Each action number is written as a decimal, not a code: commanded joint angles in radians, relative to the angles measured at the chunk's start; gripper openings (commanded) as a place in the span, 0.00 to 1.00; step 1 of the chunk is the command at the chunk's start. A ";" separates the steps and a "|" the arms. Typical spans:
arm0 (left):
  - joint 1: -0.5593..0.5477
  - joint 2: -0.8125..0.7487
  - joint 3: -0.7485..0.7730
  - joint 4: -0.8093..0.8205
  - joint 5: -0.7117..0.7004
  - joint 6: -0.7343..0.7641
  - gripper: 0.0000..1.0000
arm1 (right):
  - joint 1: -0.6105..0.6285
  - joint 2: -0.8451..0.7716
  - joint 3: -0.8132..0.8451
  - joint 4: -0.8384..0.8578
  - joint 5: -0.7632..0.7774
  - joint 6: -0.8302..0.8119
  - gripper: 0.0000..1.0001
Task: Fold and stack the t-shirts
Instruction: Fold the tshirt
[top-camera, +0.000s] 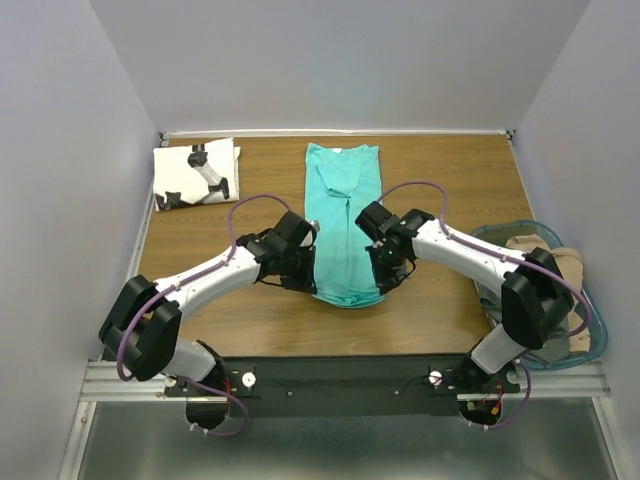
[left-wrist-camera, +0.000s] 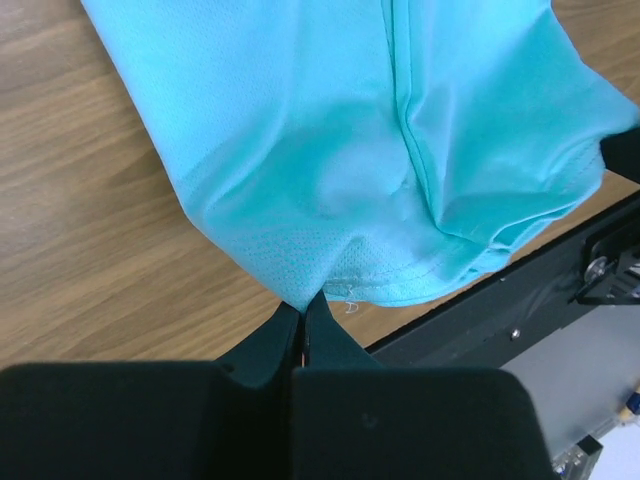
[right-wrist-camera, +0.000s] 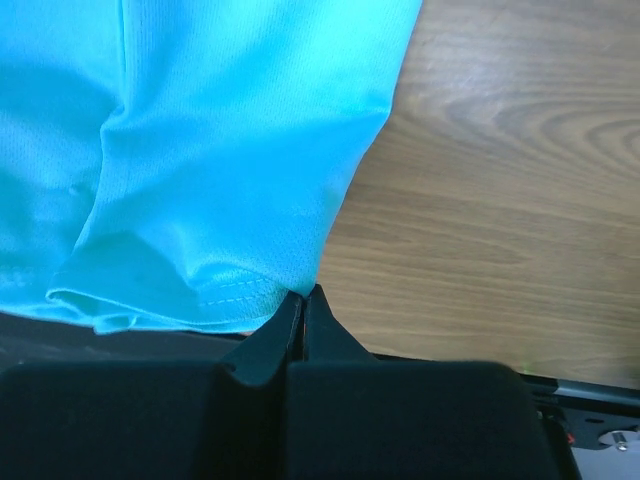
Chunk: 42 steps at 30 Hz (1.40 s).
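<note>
1. Black fingers of the left gripper (left-wrist-camera: 303, 303) are pinched tight on the near left hem corner of the plain bright turquoise cloth t-shirt (left-wrist-camera: 400, 150).
2. Clamped the same way, the right gripper (right-wrist-camera: 303, 298) holds the near right hem corner.
3. That turquoise shirt lies as a long narrow strip mid-way across the brown wooden table (top-camera: 440, 300), collar toward the far edge.
4. Folded at the far left corner, well apart, lies the white t-shirt with black printed marks (top-camera: 195, 172).
</note>
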 joint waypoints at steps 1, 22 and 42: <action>0.030 0.039 0.053 -0.043 -0.054 0.055 0.00 | 0.005 0.055 0.064 -0.051 0.104 -0.003 0.00; 0.233 0.355 0.404 -0.069 -0.042 0.261 0.00 | -0.142 0.368 0.468 -0.060 0.206 -0.164 0.00; 0.363 0.754 0.986 -0.202 0.034 0.348 0.00 | -0.314 0.687 0.957 -0.077 0.169 -0.297 0.01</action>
